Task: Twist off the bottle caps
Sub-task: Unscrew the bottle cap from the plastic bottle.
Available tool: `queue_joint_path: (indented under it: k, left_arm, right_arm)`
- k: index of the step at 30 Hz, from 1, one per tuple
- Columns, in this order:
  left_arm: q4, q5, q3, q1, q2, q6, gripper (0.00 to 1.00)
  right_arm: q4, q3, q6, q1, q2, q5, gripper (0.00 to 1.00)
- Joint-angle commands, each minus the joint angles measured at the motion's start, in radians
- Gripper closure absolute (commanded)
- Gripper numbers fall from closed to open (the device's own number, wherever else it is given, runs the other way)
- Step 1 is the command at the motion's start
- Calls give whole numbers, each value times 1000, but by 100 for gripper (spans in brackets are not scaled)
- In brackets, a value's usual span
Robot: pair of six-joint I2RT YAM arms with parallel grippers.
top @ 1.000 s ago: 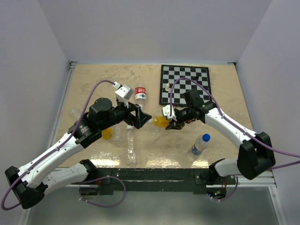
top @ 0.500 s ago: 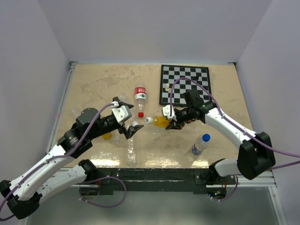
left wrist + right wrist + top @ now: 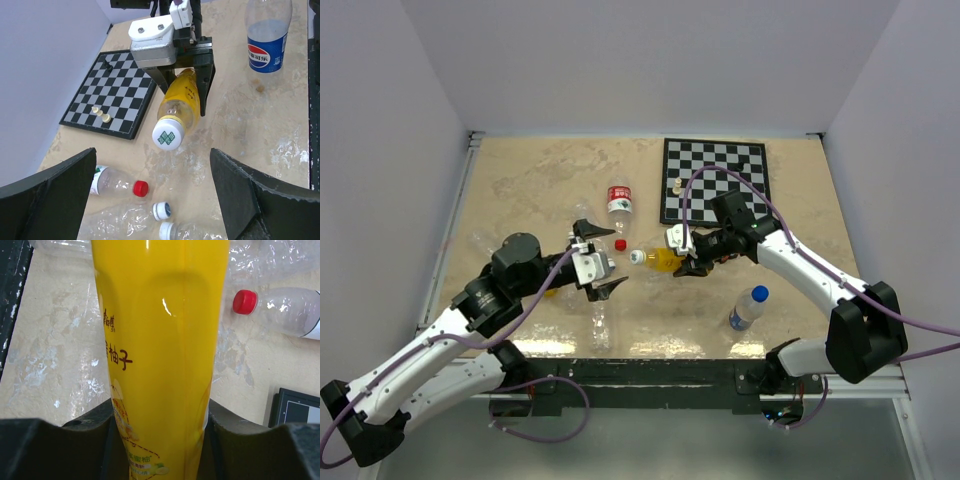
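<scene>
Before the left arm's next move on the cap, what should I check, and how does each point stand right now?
1. Right claw shut on yellow bottle: ok.
2. White cap on that bottle, facing the left claw: ok.
3. Left claw open: ok.
4. Cap lined up between the left fingers: ok, roughly centred in the left wrist view.
5. Fingers around the cap: not ok, it lies ahead of them, apart.
6. Cap already loosened: cannot tell.

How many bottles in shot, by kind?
Orange bottles: 2
Blue-label bottle: 1
Red-label bottle: 1
Plain clear bottles: 2
Total: 6
</scene>
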Motion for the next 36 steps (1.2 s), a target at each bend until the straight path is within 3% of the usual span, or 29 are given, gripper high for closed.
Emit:
queue_joint_path:
  k: [1,12,26,36]
  left_arm:
    - [70,53,-9,1,1,81,0]
    - [92,77,-23,1,68,164,1]
    - [121,172,31,1,205,121,30]
    - [205,160,14,1,204,78,39]
  right_arm:
    - [-7,23,-17,5,-2,-27,100]
    - [-10,24,-20,8,2,-24,100]
    - [-13,24,-21,9,-4,-25,100]
    - [-13,24,-21,11,-2,-25,100]
